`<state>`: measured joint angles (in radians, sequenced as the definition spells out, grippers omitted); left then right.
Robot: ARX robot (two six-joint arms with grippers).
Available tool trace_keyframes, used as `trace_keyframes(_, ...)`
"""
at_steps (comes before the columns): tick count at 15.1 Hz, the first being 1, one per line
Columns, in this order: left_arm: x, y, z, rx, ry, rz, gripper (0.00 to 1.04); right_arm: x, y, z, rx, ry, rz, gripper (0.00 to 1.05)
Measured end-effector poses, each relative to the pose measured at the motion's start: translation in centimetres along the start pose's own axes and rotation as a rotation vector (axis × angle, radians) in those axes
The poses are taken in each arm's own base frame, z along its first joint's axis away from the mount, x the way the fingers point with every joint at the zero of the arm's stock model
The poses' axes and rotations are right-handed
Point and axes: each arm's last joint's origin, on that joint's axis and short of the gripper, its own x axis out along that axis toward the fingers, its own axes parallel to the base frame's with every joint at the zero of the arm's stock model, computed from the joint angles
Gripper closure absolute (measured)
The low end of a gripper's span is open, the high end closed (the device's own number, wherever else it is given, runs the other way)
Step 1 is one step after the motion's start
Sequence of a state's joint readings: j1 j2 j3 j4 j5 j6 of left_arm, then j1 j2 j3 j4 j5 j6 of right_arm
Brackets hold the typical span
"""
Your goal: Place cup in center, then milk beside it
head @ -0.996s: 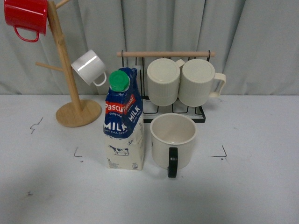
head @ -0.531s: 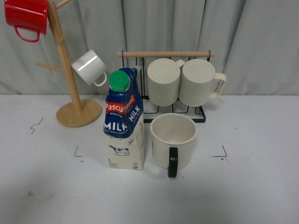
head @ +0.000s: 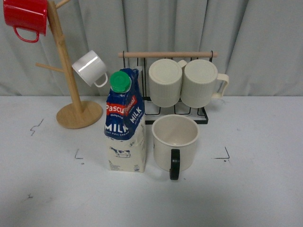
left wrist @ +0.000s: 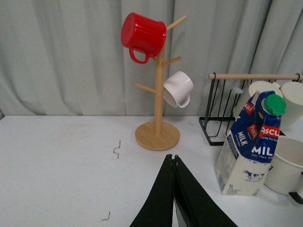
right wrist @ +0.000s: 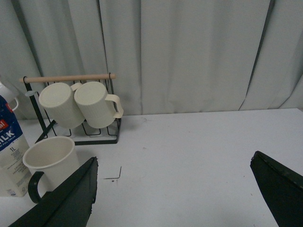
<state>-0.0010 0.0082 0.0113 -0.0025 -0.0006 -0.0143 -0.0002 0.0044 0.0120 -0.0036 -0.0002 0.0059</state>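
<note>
The cup (head: 174, 141), cream with a black handle turned toward me, stands upright on the pale grey center patch (head: 208, 142) between black corner marks. The milk (head: 125, 124), a blue and cream carton with a green cap, stands upright right next to the cup on its left. Both also show in the left wrist view, milk (left wrist: 251, 144) and cup (left wrist: 287, 165), and in the right wrist view, cup (right wrist: 49, 161) and milk (right wrist: 10, 151). My left gripper (left wrist: 173, 158) is shut and empty, back from the milk. My right gripper (right wrist: 173, 165) is open and empty over bare table to the cup's right.
A black wire rack (head: 180, 111) with a wooden bar holds two ribbed cream mugs (head: 182, 82) just behind the cup. A wooden mug tree (head: 75, 111) at the back left carries a red mug (head: 26, 16) and a small white mug (head: 90, 68). A grey curtain closes the back.
</note>
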Motion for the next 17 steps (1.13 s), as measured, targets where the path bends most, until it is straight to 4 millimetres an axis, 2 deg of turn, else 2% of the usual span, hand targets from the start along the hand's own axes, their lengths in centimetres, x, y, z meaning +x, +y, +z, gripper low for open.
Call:
trace_keyframes(1, 0.00, 0.00, 0.02, -0.001, -0.002, 0.000, 1.03, 0.00, 0.00, 0.00, 0.000, 0.000, 0.000, 0.06)
trace_keyframes(7, 0.00, 0.00, -0.01, 0.000, 0.001, 0.000, 0.84, 0.00, 0.00, 0.00, 0.000, 0.000, 0.000, 0.06)
trace_keyframes(8, 0.00, 0.00, -0.01, 0.000, 0.001, 0.000, 0.75, 0.00, 0.00, 0.00, 0.000, 0.000, 0.000, 0.06)
trace_keyframes(10, 0.00, 0.00, -0.01, 0.000, 0.001, 0.000, 0.47, 0.00, 0.00, 0.00, 0.000, 0.000, 0.000, 0.06)
trace_keyframes(11, 0.00, 0.00, -0.01, 0.000, 0.001, 0.000, 0.38, 0.00, 0.00, 0.00, 0.000, 0.000, 0.000, 0.06)
trace_keyframes(12, 0.00, 0.00, -0.01, 0.000, 0.001, 0.000, 0.34, 0.00, 0.00, 0.00, 0.000, 0.000, 0.000, 0.06)
trace_keyframes(14, 0.00, 0.00, -0.01, 0.000, 0.001, 0.000, 0.09, 0.00, 0.00, 0.00, 0.000, 0.000, 0.000, 0.06)
trace_keyframes(15, 0.00, 0.00, -0.01, 0.001, 0.001, 0.000, 0.05, 0.00, 0.00, 0.00, 0.000, 0.000, 0.000, 0.06)
trace_keyframes(17, 0.00, 0.00, -0.01, 0.001, 0.001, 0.000, 0.07, 0.00, 0.00, 0.00, 0.000, 0.000, 0.000, 0.06)
